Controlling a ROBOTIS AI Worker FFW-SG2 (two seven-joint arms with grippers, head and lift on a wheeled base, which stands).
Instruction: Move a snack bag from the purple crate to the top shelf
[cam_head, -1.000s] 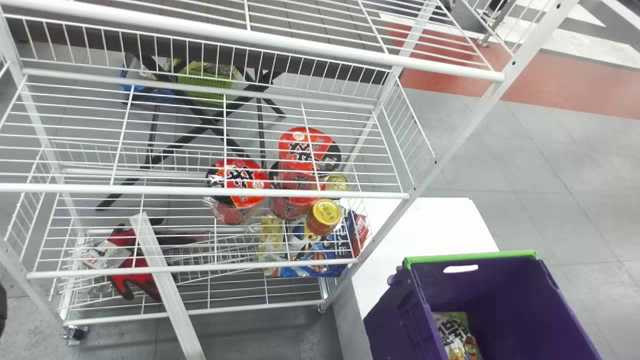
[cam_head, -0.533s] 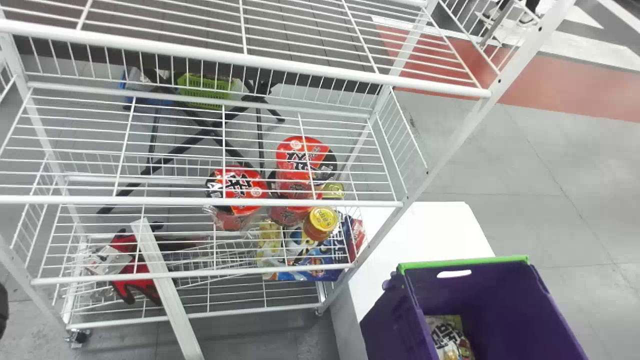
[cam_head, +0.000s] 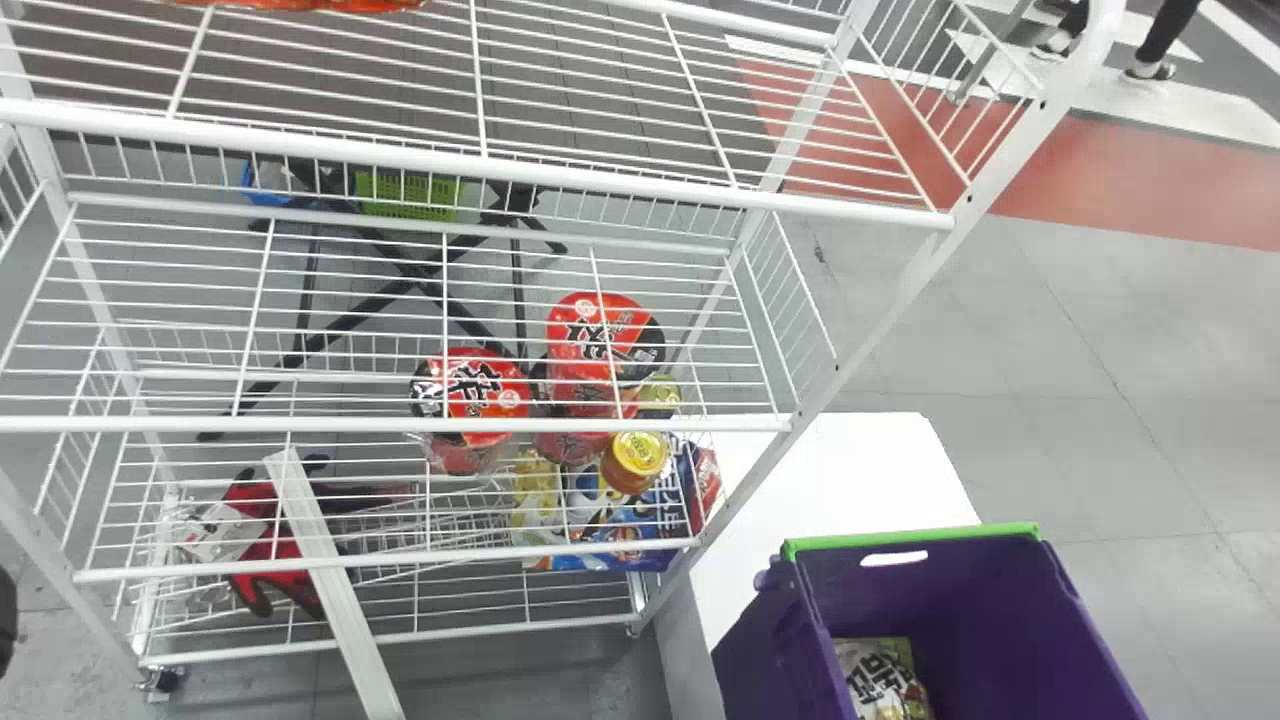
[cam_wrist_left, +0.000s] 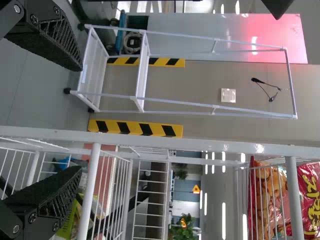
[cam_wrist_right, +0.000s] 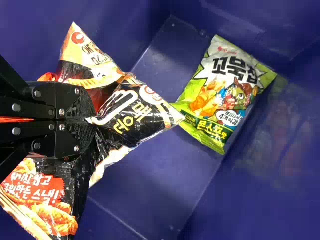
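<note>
Currently | right fingers (cam_wrist_right: 86, 104) closed on black snack bag (cam_wrist_right: 135, 117) | left fingers (cam_head: 6, 618) wide apart, empty

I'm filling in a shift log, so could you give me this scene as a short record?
Right gripper: shut on black snack bag
Left gripper: open, beside wire rack
Purple crate: green-and-white snack bag lying inside
Rack goods: red-and-black noodle packs, yellow-lidded container
Status: black snack bag gripped, not yet on top shelf
</note>
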